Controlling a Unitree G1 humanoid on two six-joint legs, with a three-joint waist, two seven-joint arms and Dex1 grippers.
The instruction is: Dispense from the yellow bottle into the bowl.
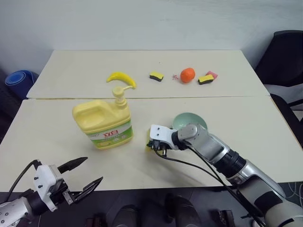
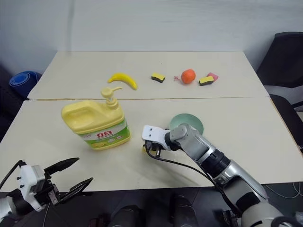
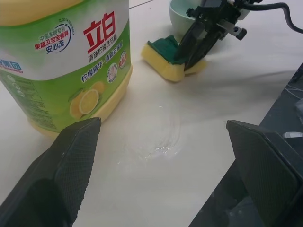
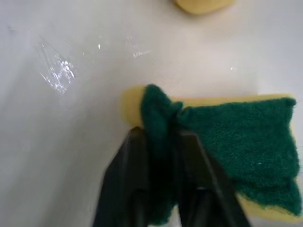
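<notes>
A smooth cream worktop (image 1: 57, 137) carries a wet smear in front of the yellow bottle (image 1: 105, 124), which stands upright left of the bowl (image 1: 188, 121). The right pincer (image 3: 191, 47) pinches a soft green-and-yellow sponge (image 3: 171, 59) by its scouring layer beside the bowl. The left pincer (image 1: 80, 176) hangs spread at the near edge. The jug looks heavy, stiff and slick; its moulded handle (image 1: 94, 115) suits steadying, its pump (image 1: 120, 94) pressing.

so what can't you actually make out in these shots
- Inside of the bowl: head views, right arm and gripper cover its near rim; whether it holds anything is unclear.
- Yellow bottle: left wrist view, pump cut off by the edge.
- Sponge: head views, mostly hidden under the gripper.
- Small red bits beside the orange: too small.
</notes>
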